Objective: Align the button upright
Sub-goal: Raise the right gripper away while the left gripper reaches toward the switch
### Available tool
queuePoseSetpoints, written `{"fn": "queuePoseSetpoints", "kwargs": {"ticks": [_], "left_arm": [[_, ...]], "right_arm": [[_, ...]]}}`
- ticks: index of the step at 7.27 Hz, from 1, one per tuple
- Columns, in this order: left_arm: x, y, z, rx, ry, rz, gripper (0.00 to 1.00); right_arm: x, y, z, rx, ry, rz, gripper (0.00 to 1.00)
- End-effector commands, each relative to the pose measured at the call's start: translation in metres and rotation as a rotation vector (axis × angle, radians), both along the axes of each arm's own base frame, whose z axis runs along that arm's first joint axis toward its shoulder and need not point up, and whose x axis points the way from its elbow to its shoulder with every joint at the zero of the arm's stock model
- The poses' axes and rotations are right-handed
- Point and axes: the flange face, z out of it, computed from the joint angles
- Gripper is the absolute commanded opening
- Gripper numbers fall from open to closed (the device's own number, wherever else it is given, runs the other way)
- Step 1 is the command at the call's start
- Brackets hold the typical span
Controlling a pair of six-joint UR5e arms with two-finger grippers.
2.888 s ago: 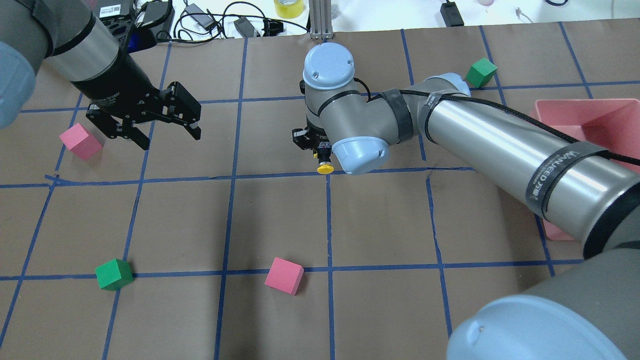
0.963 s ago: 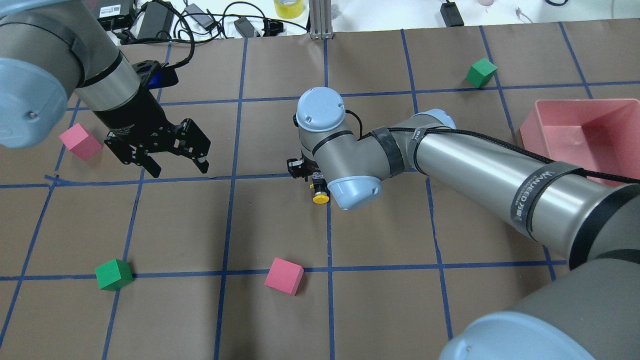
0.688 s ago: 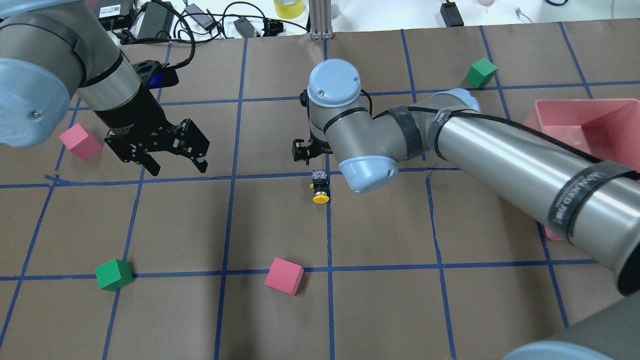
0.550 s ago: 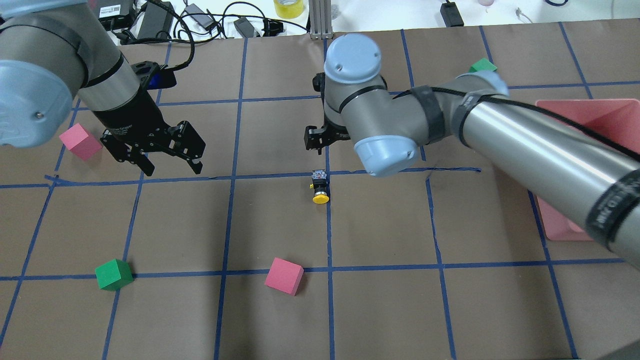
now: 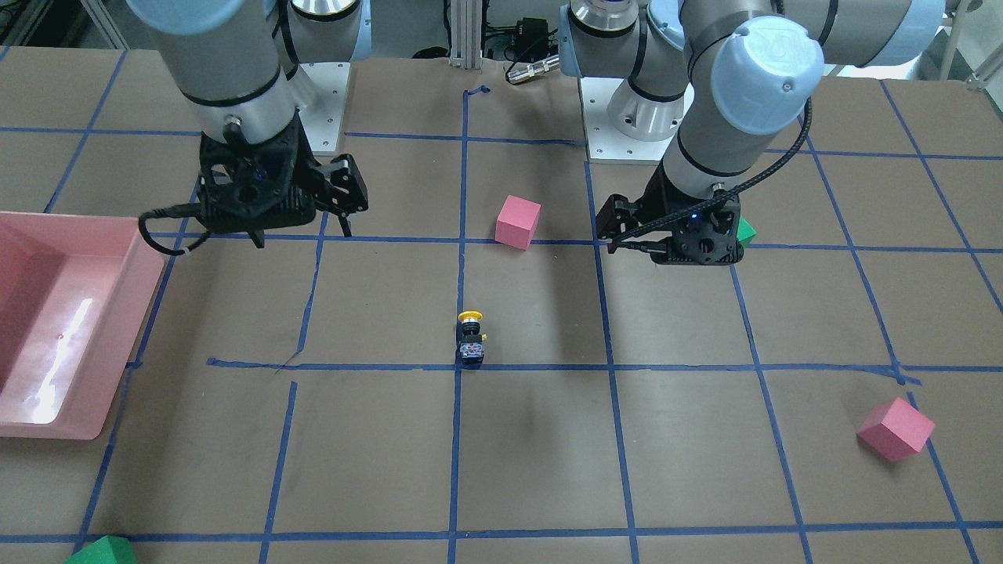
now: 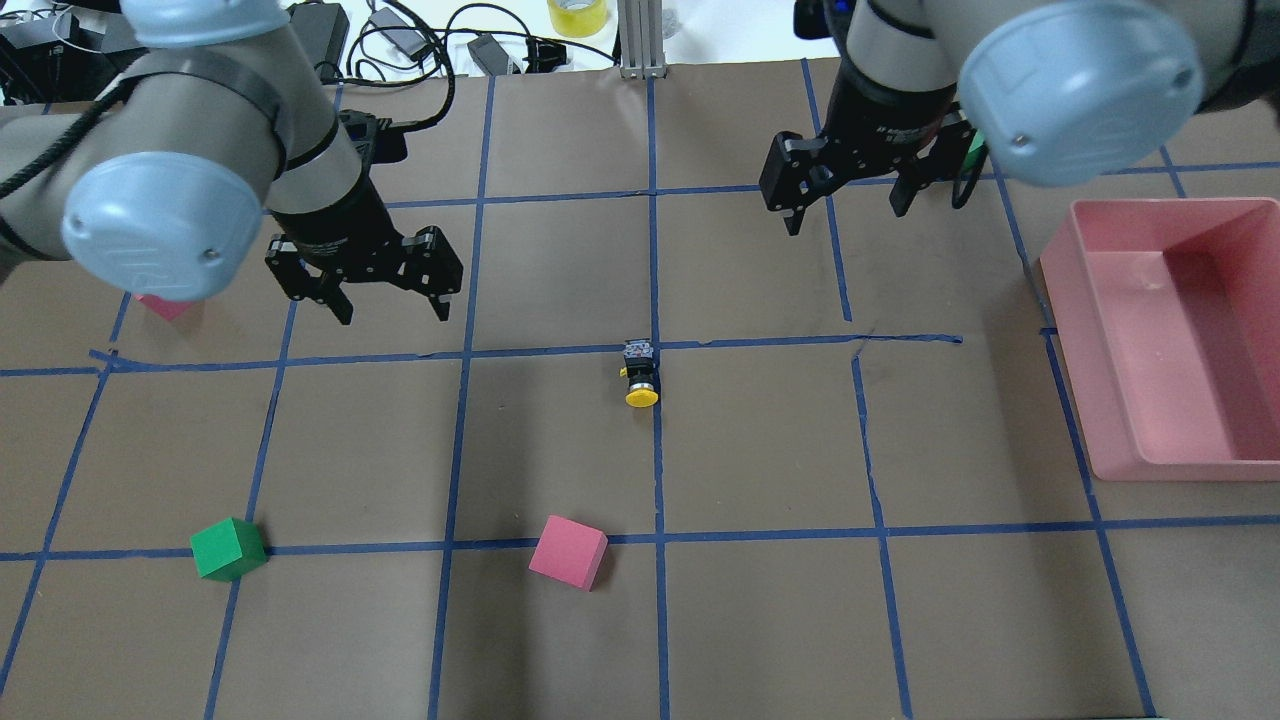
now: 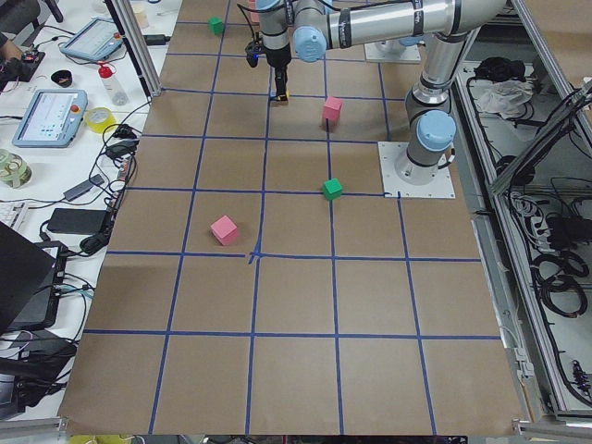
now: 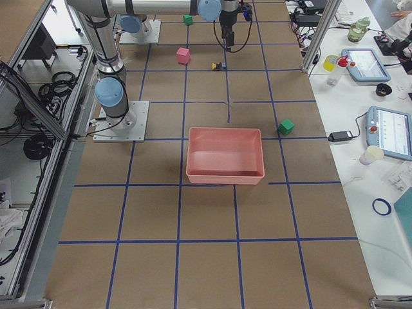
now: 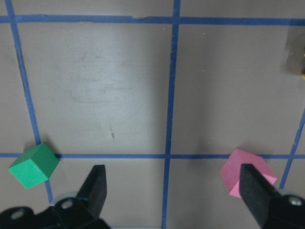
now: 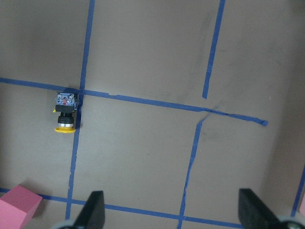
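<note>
The table covering (image 6: 760,450) is looking like matt brown paper, faintly scuffed, with smooth blue tape (image 6: 657,480) running across it, while the pink tray (image 6: 1200,380) at the right edge of the overhead view is showing as hard, glossy plastic that is catching the light. The left arm (image 6: 215,110) is giving off a satin sheen like grey metal under a smooth pale-blue plastic cap (image 6: 150,225), and the left gripper (image 6: 394,316) and right gripper (image 6: 843,218) are looking matt black. The pink cube (image 6: 568,552) and green cube (image 6: 228,549) are looking dull and unshiny, and the button (image 6: 641,373) is shining faintly on its smooth yellow plastic top.
</note>
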Motion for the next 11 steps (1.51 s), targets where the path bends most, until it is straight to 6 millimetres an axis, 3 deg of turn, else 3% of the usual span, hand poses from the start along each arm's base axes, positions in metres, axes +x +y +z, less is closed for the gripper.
{"fn": "queuePoseSetpoints", "kwargs": {"ticks": [1, 3, 5, 7, 11], "left_arm": [[-0.017, -0.017, -0.027, -0.013, 0.007, 0.055, 1.00], [-0.094, -0.012, -0.045, -0.054, 0.129, -0.042, 1.00], [-0.117, -0.017, -0.075, -0.096, 0.142, 0.034, 1.00], [-0.145, -0.002, -0.112, -0.113, 0.142, 0.066, 1.00], [-0.169, 0.015, -0.166, -0.069, 0.107, 0.087, 1.00]], "right_arm": [[-0.008, 0.009, 0.041, -0.034, -0.008, -0.008, 1.00], [-0.008, 0.008, 0.042, -0.061, -0.005, -0.008, 1.00], [-0.008, 0.006, 0.038, -0.068, 0.002, -0.009, 1.00], [-0.008, 0.005, 0.037, -0.066, -0.001, -0.010, 1.00], [-0.008, 0.005, 0.036, -0.065, 0.001, -0.008, 1.00]]}}
